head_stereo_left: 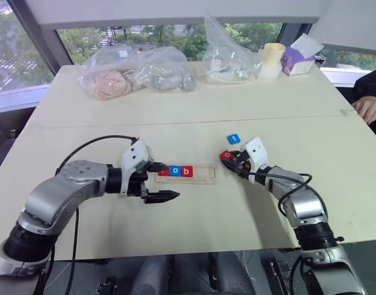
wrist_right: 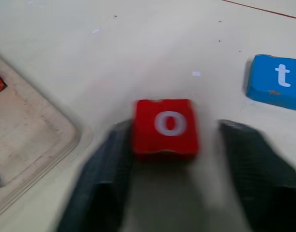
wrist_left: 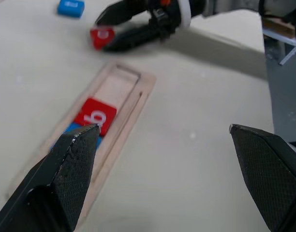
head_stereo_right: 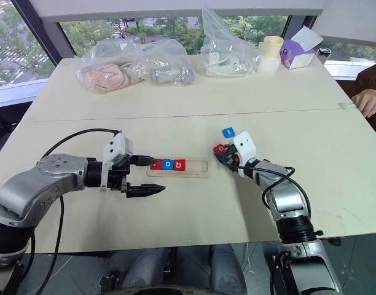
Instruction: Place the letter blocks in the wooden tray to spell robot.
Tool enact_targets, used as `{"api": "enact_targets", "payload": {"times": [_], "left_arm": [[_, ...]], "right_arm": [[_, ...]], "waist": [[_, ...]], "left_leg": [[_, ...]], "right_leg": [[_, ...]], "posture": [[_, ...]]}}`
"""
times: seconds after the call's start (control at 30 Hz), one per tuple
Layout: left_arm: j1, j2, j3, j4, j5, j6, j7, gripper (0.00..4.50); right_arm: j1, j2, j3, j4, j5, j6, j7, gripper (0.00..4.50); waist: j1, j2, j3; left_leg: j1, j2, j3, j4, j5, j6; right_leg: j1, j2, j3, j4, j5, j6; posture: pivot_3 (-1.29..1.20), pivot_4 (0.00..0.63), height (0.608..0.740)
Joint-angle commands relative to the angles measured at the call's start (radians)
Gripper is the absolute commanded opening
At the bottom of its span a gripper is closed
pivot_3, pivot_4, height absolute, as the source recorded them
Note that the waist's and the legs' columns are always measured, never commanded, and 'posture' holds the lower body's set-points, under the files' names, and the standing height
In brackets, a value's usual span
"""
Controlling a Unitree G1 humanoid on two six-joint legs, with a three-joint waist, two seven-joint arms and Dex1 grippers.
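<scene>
At the far edge of the table [head_stereo_left: 194, 110] lie three clear plastic bags [head_stereo_left: 142, 74] in a row. Just to their right stands a pale yellow cup [head_stereo_left: 272, 59], and beside it a purple tissue box [head_stereo_left: 297, 59]. A person's hand [head_stereo_left: 367, 108] rests at the table's right edge.

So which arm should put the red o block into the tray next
Right. Its claw straddles the red o block beside the tray's vacant end; the left claw hangs open near the filled end.
</scene>
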Motion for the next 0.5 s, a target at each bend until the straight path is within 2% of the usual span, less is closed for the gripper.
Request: {"api": "enact_targets", "payload": {"times": [0.03,0.13,0.23,0.37,0.5], "left_arm": [[0.011,0.008,0.026,-0.03,0.002,-0.023,0.002,4.5],[0.016,0.006,0.024,-0.032,0.006,-0.028,0.005,4.5],[0.017,0.006,0.024,-0.028,0.014,-0.04,0.008,4.5],[0.013,0.008,0.019,-0.009,0.035,-0.065,0.005,4.5],[-0.006,-0.006,0.001,0.011,0.051,-0.078,0.0,4.5]], "right_arm": [[0.011,0.004,0.007,-0.021,0.002,0.006,0.01,1.18],[0.012,0.016,-0.021,-0.062,0.007,0.015,-0.029,1.18],[0.023,0.036,-0.094,-0.18,0.021,0.081,-0.13,1.18],[0.099,0.104,-0.18,-0.467,0.037,0.284,-0.3,1.18],[0.218,0.185,-0.186,-0.721,0.013,0.503,-0.443,1.18]], "waist": [[0.0,0.0,0.0],[0.001,0.0,0.0],[0.002,0.0,0.0],[0.006,0.0,0.0],[0.007,0.0,0.0]], "left_leg": [[0.0,0.0,0.0,0.0,0.0,0.0],[0.0,0.0,0.0,0.0,0.0,0.0],[-0.001,0.0,0.0,0.0,0.0,0.0],[-0.002,0.0,-0.001,0.0,0.0,0.0],[-0.003,0.0,-0.002,-0.001,0.0,0.0]], "right_leg": [[0.0,0.0,0.0,0.0,0.0,0.0],[0.0,0.0,0.0,0.0,0.0,0.0],[-0.001,0.0,0.0,0.0,0.0,0.0],[-0.002,0.0,0.0,0.0,0.0,0.0],[-0.003,0.0,0.0,0.0,0.0,0.0]], "posture": [[0.0,0.15,0.74],[0.0,0.15,0.74],[0.0,0.15,0.74],[0.0,0.15,0.74],[0.0,0.15,0.74]]}}
